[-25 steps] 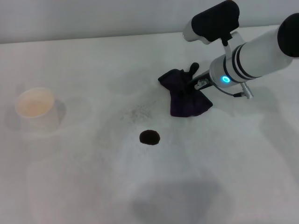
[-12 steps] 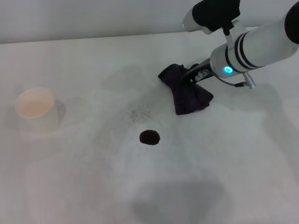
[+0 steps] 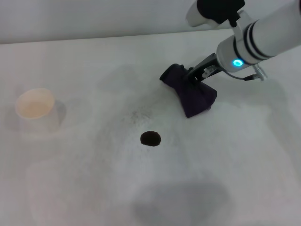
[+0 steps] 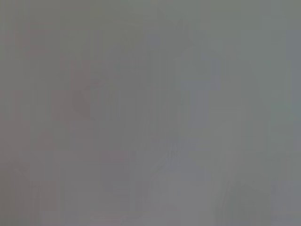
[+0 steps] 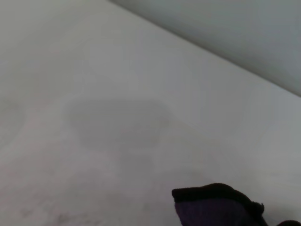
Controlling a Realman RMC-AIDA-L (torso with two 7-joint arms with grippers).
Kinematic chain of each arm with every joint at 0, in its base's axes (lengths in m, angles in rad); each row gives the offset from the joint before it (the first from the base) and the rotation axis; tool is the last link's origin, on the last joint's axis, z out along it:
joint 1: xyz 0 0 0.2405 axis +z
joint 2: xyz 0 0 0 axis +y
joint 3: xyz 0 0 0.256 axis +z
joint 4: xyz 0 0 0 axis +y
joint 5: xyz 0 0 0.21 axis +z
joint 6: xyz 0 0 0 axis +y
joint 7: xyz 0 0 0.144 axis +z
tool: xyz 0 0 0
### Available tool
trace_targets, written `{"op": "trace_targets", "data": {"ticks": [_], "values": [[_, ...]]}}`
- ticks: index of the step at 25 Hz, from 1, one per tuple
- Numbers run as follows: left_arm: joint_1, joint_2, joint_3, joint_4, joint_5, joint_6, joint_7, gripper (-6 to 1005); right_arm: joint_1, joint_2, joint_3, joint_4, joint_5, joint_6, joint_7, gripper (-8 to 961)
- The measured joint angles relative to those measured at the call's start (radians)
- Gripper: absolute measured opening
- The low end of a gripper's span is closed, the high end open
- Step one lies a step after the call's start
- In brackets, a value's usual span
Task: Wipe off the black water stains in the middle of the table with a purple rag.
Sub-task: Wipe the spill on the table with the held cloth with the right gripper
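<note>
Since a second ago, the purple rag [image 3: 192, 92] is shifting a little toward the robot's right. It is sitting on the far right part of the table [image 3: 84, 188], one end bunched under the right gripper [image 3: 193, 77], whose dark fingers are clenched on the rag. In the right wrist view a dark purple fold of the same rag [image 5: 221, 205] is showing at the picture's edge against the pale tabletop [image 5: 94, 94].

Well apart from the rag, nearer the robot and toward its left, the black water stains [image 3: 150, 138] are showing as one small round dark blot on the white surface. A faint grey speckled smudge [image 3: 138, 114] is lying between the blot and the rag. Over on the robot's left, a white paper cup [image 3: 35, 109] is standing upright, far from both. The left gripper is not appearing in any view; its wrist picture is giving only a flat grey field.
</note>
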Motion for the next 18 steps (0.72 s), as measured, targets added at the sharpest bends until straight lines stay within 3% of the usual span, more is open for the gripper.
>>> {"op": "trace_targets", "data": {"ticks": [3,10,15,18], "values": [[-0.003,0.000,0.000,0.003,0.000,0.000,0.000,884,0.000,0.005,0.042,-0.034,0.036,0.097,-0.083,83],[-0.022,0.000,0.000,0.007,-0.009,0.001,-0.001,884,0.010,0.009,0.033,-0.029,0.185,0.201,-0.219,81],[-0.029,-0.001,0.000,0.004,-0.018,0.001,0.000,884,0.042,0.014,-0.064,0.049,0.369,0.171,-0.343,82],[-0.029,-0.002,0.000,0.005,-0.039,0.001,0.000,884,0.057,0.015,-0.129,0.080,0.394,0.144,-0.358,82]]}}
